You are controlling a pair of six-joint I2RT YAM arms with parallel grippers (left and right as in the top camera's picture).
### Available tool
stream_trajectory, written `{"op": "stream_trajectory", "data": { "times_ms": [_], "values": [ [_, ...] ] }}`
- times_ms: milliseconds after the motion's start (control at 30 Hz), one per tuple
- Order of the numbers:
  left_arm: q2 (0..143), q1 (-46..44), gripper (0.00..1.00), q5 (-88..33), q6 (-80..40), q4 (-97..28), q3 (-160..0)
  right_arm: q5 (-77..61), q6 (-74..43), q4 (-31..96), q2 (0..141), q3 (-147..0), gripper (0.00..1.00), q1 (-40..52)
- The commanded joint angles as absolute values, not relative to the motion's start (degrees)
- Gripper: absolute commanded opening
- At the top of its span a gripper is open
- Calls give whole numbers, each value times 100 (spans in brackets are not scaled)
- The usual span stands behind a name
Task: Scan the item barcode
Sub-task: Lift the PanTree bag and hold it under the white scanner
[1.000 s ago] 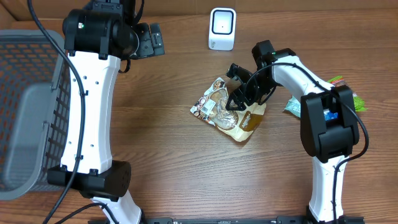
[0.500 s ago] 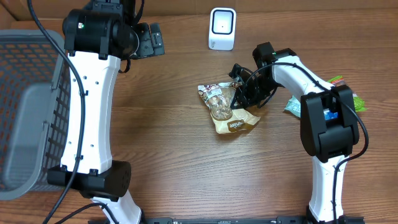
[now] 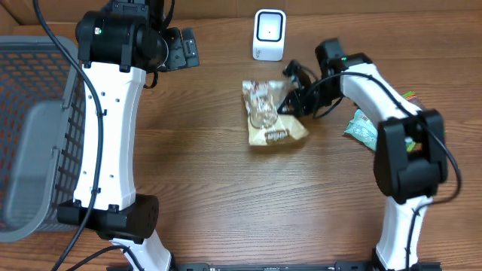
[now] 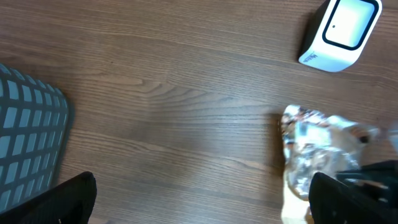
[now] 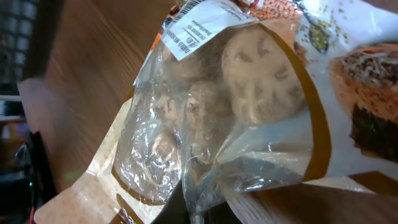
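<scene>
While right gripper [image 3: 290,105] pinches the dried mushroom bag [image 3: 269,120], left gripper [image 3: 183,50] sits spread;
face its label [image 5: 193,34] squarely at the scanner [image 3: 269,35] by the table's far edge

surface: wooden table [image 3: 211,196] is carrying everything | far edge: white scanner [image 3: 269,35] is standing | my left: grey basket [image 3: 30,128] is sitting | my right: teal packet [image 3: 359,128] is lying flat

Right claw [image 5: 198,208] pinches the clear-windowed dried mushroom bag [image 5: 249,106].
</scene>
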State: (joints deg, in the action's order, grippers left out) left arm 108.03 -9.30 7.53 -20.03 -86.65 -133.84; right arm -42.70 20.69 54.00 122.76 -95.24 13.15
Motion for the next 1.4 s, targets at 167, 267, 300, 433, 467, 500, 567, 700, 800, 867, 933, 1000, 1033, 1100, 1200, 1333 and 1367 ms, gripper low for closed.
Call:
{"op": "stream_trajectory", "data": {
  "times_ms": [167,267,300,433,467,500,567,700,800,867,933,1000,1033,1100,1200,1333,1367],
  "values": [
    [10814,-941,100,749,-2102,-8656,-13373,-4292,2075,5028,10615,-9738,4,1310],
    [10812,-941,100,749,-2102,-8656,-13373,-4263,2073,4998,10228,-9738,4,1310],
    [10814,-941,100,749,-2102,-8656,-13373,-4213,2075,4989,10121,-9738,4,1310],
    [10814,-941,100,749,-2102,-8656,-13373,-3658,1962,4886,9773,-9738,4,1313],
    [10814,-941,100,749,-2102,-8654,-13373,-3356,1787,4825,9732,-9738,4,1319],
    [10814,-941,100,749,-2102,-8656,-13373,-2961,1619,4757,9706,-9738,4,1345],
    [10814,-941,100,749,-2102,-8656,-13373,-2088,1275,4619,9708,-9738,4,1433],
    [10812,-941,100,749,-2102,-8656,-13373,-130,1020,4233,9765,-9736,4,1839],
    [10814,-941,100,749,-2102,-8656,-13373,1409,888,3686,9865,-9732,4,2224],
    [10814,-941,100,749,-2102,-8656,-13373,2281,895,3085,9994,-9706,4,2451],
    [10814,-941,100,749,-2102,-8656,-13373,2967,1000,2482,10160,-9706,4,2602],
    [10814,-941,100,749,-2102,-8656,-13373,3321,1500,1949,10370,-9706,4,2681],
    [10814,-941,100,749,-2102,-8654,-13373,3391,1831,1791,10471,-9706,4,2700],
    [10812,-941,100,749,-2102,-8656,-13373,3570,2506,1535,10696,-9703,4,2698],
    [10814,-941,100,749,-2102,-8656,-13373,3988,3682,1179,11102,-9703,4,2689],
    [10814,-941,100,749,-2102,-8656,-13373,4753,5221,301,11701,-9703,4,2687],
    [10814,-941,100,749,-2102,-8656,-13373,4875,5531,10,11839,-9703,4,2687]
  ]
}}
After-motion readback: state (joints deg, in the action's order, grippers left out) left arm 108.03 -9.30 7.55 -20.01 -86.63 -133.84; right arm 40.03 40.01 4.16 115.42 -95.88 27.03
